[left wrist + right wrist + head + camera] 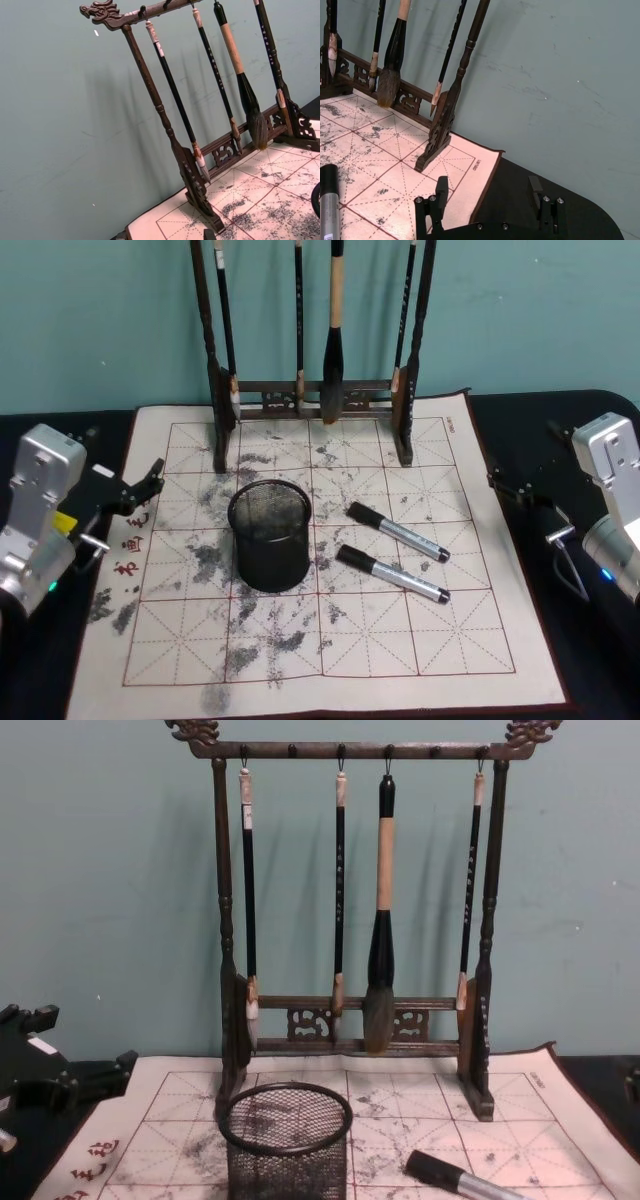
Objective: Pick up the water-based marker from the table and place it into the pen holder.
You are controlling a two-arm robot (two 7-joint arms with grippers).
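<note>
- Pen holder [270,540] stands upright mid-mat [330,660]; two markers [395,530] lie outside it, just right.
- Left tool [138,488] by the worktop [545,420] left edge, right tool [487,187] by the right edge; both wide.

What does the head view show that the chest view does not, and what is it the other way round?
Head view: the white mat down to its front edge, the nearer marker beside the farther marker, both lying right of the pen holder, and the right gripper clearly, at the right edge. Chest view: the brush rack with its carved top bar and hooks holding four brushes. Both: pen holder, rack base, brushes, left gripper at the left edge, and one marker, seemingly the farther.
</note>
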